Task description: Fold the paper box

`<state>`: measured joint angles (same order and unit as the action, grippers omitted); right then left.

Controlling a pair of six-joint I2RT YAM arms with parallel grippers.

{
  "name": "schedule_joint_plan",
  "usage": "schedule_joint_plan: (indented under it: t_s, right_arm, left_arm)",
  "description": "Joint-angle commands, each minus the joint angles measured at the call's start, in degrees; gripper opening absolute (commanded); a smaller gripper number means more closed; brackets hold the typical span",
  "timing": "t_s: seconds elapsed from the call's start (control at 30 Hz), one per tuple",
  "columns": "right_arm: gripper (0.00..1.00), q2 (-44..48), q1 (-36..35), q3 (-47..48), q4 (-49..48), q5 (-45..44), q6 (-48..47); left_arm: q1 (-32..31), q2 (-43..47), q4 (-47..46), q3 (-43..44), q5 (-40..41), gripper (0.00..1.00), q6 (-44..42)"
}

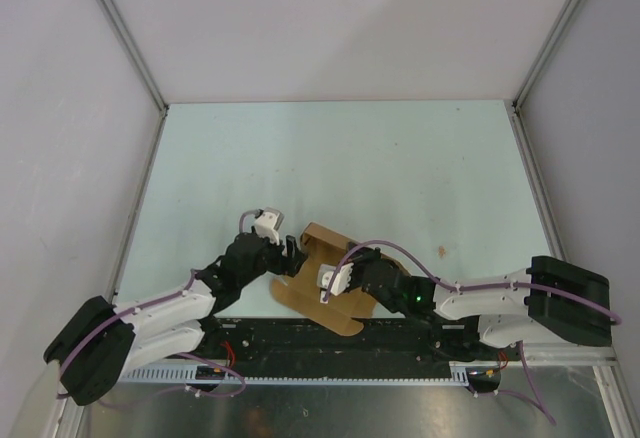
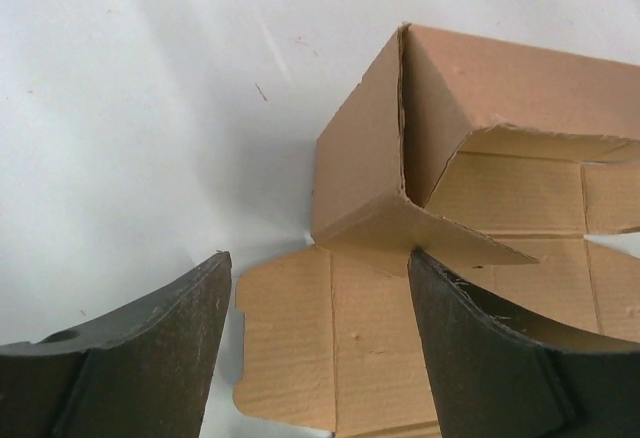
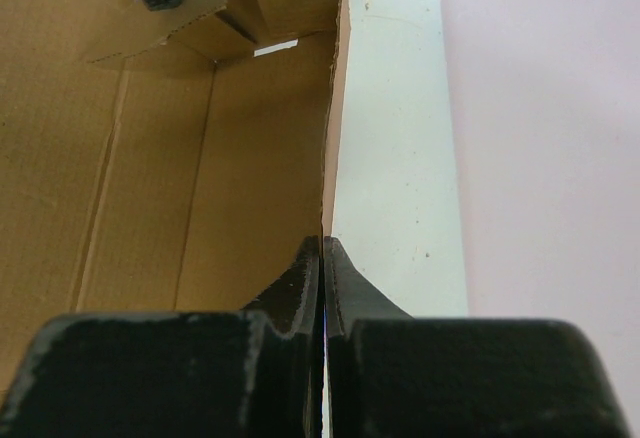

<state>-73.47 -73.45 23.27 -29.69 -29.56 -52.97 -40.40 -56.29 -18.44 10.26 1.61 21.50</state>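
Paper box [image 1: 322,241] partly erected; right fingers [image 3: 285,303] pinch wall; left fingers [image 2: 130,348] spread.

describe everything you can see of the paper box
Plain brown thin cardboard, the paper box is half-formed: two walls stand up and meet at a corner, with creased flaps lying flat on the pale table. The right gripper pinches one upright wall's edge; the open left gripper straddles the raised corner.

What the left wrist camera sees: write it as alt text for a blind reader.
A half-folded brown paper box lies on a pale table, one corner raised with two walls upright, creased flaps flat in front. The open left claw hovers over the flaps, its two dark fingers framing the bottom of the view.
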Motion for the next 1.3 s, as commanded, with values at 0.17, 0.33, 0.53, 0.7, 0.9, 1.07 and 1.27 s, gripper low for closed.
schedule_joint_plan:
  t_s: [0.17,0.33,0.53,0.7,0.9,1.07,1.27]
  right_arm:
    - [0.0,-2.2,-1.4,-0.4,-1.2,-0.7,0.5]
    - [0.0,-2.3,-1.6,-0.4,-1.7,-0.2,1.0]
    - [0.0,-1.9,-1.6,-0.4,-1.3,0.6,1.6]
    - [0.0,-1.7,-1.7,-0.6,-0.9,0.8,2.1]
    - [0.0,-1.5,-1.8,-0.7,-0.6,1.8,3.0]
    - [0.0,-2.2,-2.0,-0.7,-0.7,1.6,3.0]
    - [0.0,-2.0,-2.7,-0.7,-0.3,1.2,3.9]
  left_arm:
    - [-0.5,-0.6,-11.1,-0.1,-1.0,0.77,-3.9]
    - [-1.0,-2.0,-15.0,-1.9,-1.2,0.77,-4.2]
    - [-2.9,-6.4,-19.3,-3.7,1.1,0.77,-4.8]
    - [-4.4,-8.9,-26.6,-5.8,3.6,0.77,-4.7]
    - [-4.9,-11.1,-35.0,-8.7,5.8,0.77,-6.9]
    - [-4.9,-14.9,-41.1,-8.9,4.6,0.79,-8.1]
    - [-4.9,-21.5,-46.1,-7.4,2.5,0.79,-8.6]
